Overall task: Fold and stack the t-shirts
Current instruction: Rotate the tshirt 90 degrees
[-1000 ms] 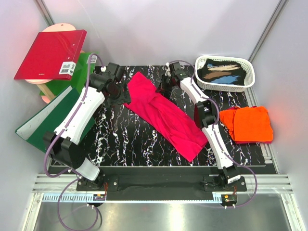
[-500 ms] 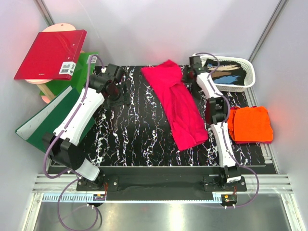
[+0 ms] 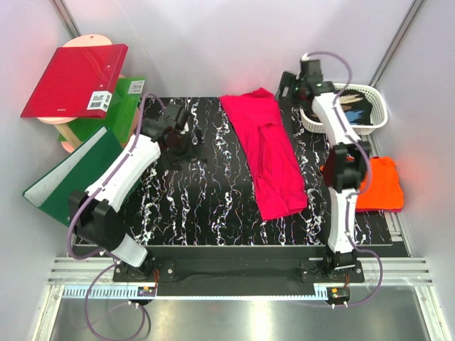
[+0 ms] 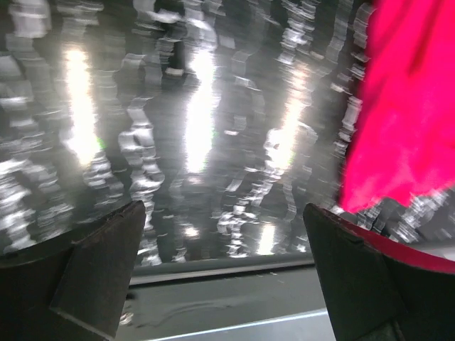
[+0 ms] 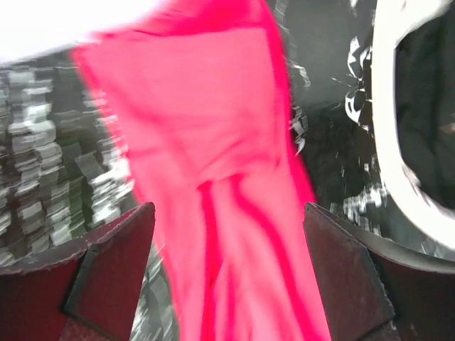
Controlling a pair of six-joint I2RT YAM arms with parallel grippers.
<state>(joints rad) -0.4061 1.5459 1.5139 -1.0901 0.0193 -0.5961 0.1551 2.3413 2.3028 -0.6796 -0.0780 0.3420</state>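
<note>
Enclosure: plain white walls, with a black white-veined mat (image 3: 213, 199) covering the table. Off the mat from 9 to 10 o'clock sit a green binder (image 3: 67, 177) and a red binder (image 3: 75, 78). A white basket (image 5: 384, 121) holding dark cloth is at 1 to 2 o'clock.

Pink shirt (image 3: 274, 160): lies flat on the mat as a long narrow strip, running from the 12 o'clock edge down toward centre, a little right of the middle. Some ridges run along its length. I judge it is laid out lengthwise so the next fold can go across it.

Orange shirt (image 3: 380, 188): folded, at 3 o'clock on the mat's edge, partly hidden behind the right arm. I read it as the base of the stack.

Right gripper (image 5: 227, 213): above the strip's 12 o'clock end beside the basket, fingers wide apart, nothing between them.

Left gripper (image 4: 222, 213): over bare mat at about 10 o'clock, fingers also wide apart and empty, with the pink edge off to its side.

Status: the pink shirt is neither fully folded nor stacked.
</note>
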